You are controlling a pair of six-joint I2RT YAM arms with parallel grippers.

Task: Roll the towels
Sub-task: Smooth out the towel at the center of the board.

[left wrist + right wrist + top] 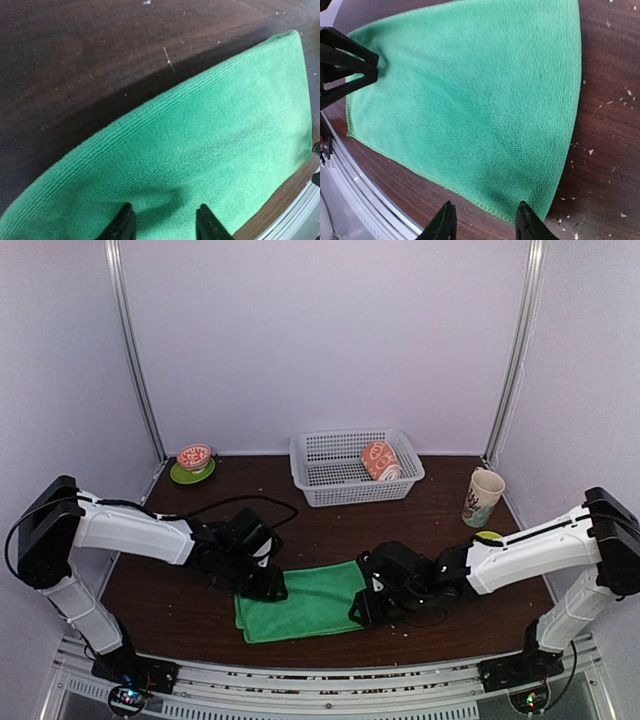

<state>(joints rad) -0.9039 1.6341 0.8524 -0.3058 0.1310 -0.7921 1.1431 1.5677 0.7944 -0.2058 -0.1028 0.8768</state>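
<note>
The dark wood tabletop (330,530) has a green towel (300,605) lying flat near its front edge. Farther back stand a white basket (345,495), a cup (483,497) and a saucer (180,477). Crumbs (590,151) speckle the wood.

A dark wooden tabletop (330,530) carries a white perforated basket (355,492) at the far centre. At the far left a small red-patterned bowl (194,456) sits on a green saucer (182,477), and at the far right stands a pale printed mug (483,497), with a small yellow-green thing (489,536) lying just nearer than it. A black cable (262,500) loops over the left half, pale crumbs (610,102) speckle the near right, and a metal rail (330,692) runs along the near edge.
</note>
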